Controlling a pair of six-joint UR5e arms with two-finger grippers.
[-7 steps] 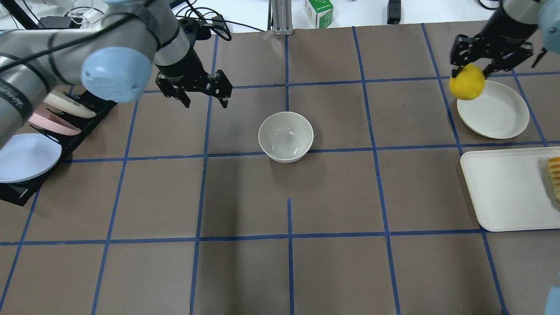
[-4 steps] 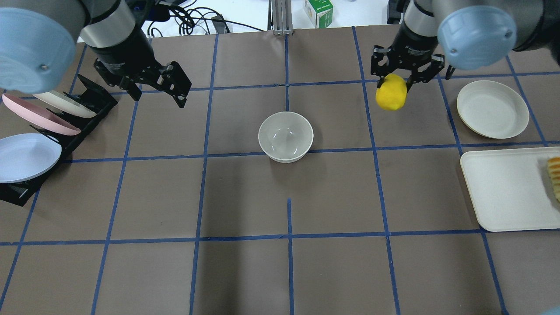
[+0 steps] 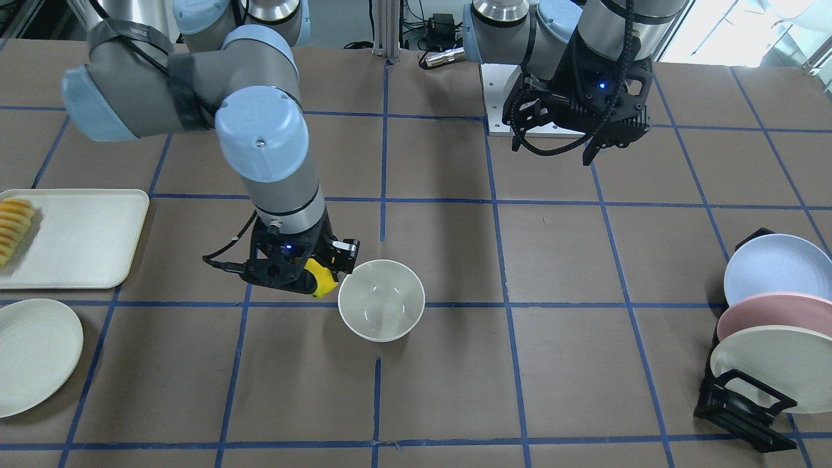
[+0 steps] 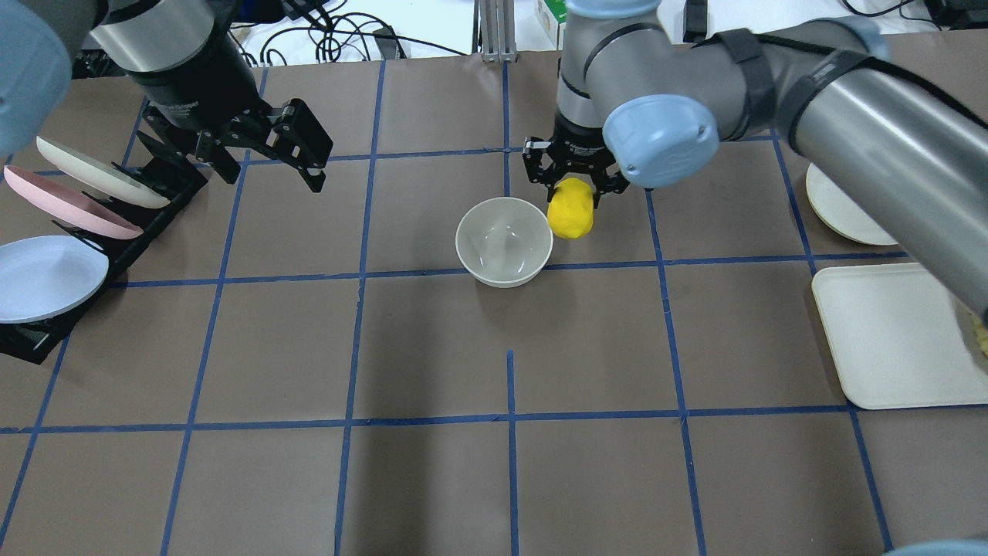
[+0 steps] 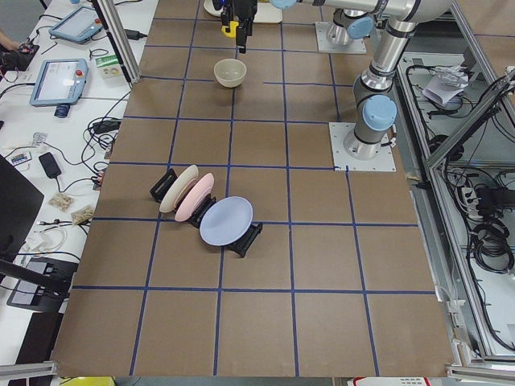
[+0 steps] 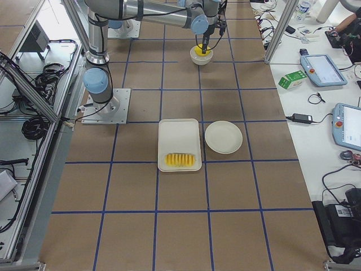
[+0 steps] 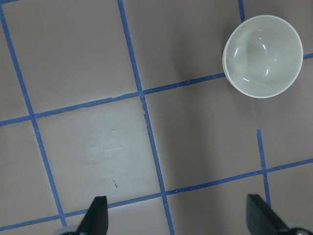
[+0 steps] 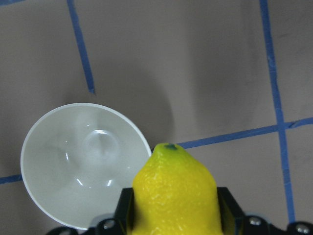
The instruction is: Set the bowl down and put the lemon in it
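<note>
Holding lemon (image 4: 570, 210) in right jaws, long axis level, greenish tip outward, just beside bowl (image 4: 503, 241); left jaws spread, empty.

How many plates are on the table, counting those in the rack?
4. Three stand in the black rack: blue plate, pink plate, off-white plate. The fourth plate lies flat beside the white tray. None seems hidden.

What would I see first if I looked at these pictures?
The bright yellow lemon jumps out: the right gripper holds it right beside the white bowl in the middle, not in it yet. Next you'd spot the pink plate standing in a black rack at the overhead view's left edge.
</note>
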